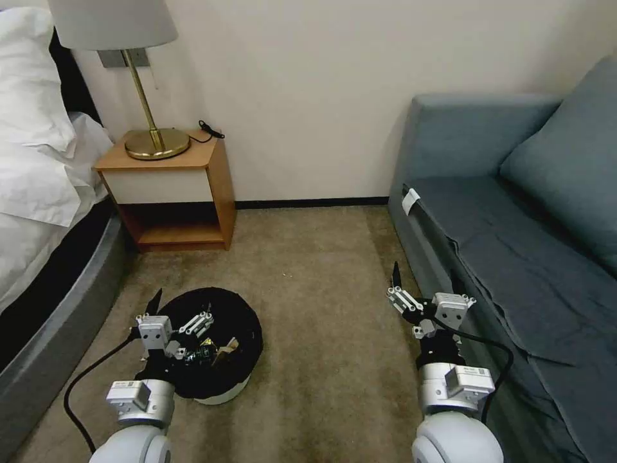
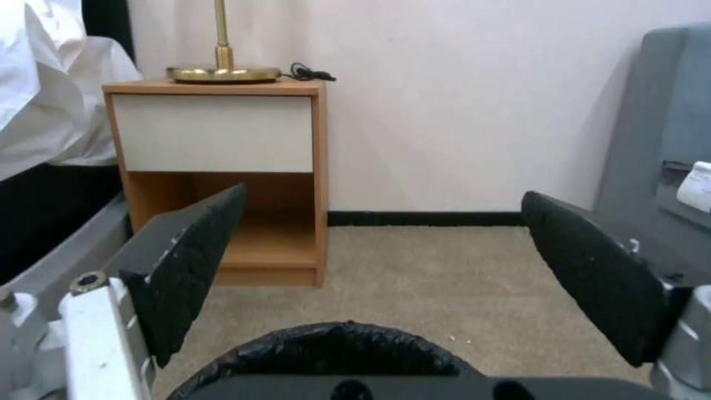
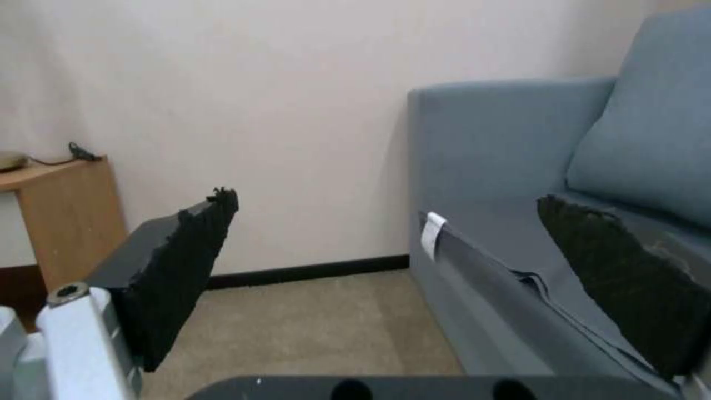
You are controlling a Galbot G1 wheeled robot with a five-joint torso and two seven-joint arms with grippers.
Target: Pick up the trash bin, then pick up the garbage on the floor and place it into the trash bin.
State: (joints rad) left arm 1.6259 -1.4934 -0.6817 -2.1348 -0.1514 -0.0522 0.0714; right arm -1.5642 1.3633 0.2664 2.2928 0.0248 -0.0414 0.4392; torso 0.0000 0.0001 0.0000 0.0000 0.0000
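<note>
Trash bin (image 1: 215, 347) on carpet (image 1: 321, 283), nightstand (image 1: 173, 193) behind

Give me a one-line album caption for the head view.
Left end effector hovers open above the trash bin holding garbage; right end effector open beside the sofa.

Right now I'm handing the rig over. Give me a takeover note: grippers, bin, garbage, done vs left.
Left gripper: open, holding nothing, over the near side of the trash bin.
Right gripper: open, empty, raised beside the sofa.
Trash bin: upright on the carpet in front of the nightstand, black liner in place.
Garbage: litter pieces lie inside the bin; how many I cannot tell, the left gripper covers part of them. I see a few small white bits on the visible carpet.
Done: some garbage is binned.
Left: bin the white bits, check the floor outside the camera's view.
</note>
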